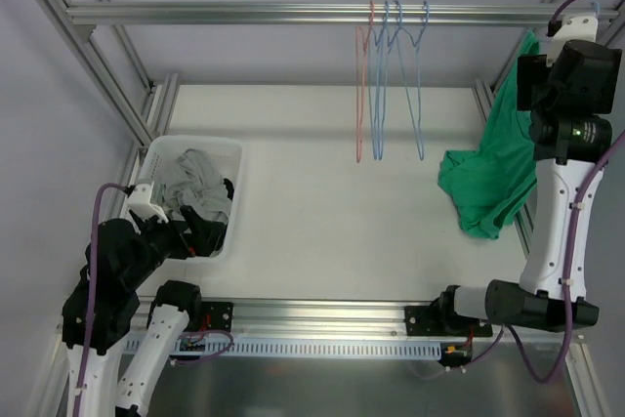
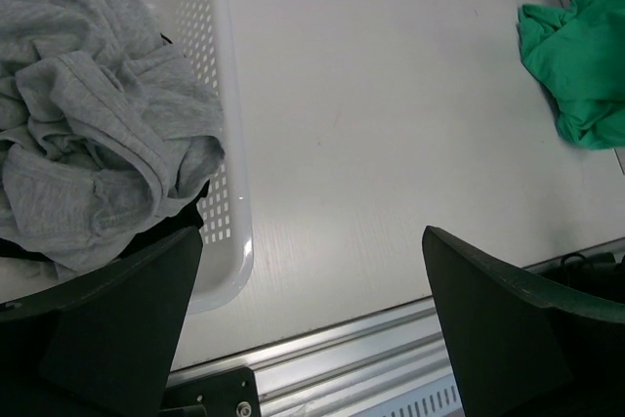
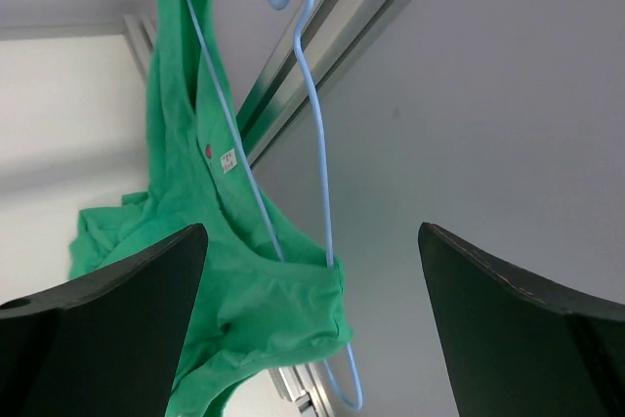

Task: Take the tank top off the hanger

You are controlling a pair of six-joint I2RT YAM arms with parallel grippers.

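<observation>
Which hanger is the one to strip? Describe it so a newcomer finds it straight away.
Follow the aluminium crossbar at the back of the frame to its right end, beside the raised right arm. There hangs a light-blue wire hanger. Unlike the bare pink and blue wire hangers at mid-rail, it alone carries a garment: the green tank top, draped down onto the white table.

soft green cloth tank top (image 3: 195, 241), thin, seemingly plastic-coated wire hanger (image 3: 317, 173)
</observation>
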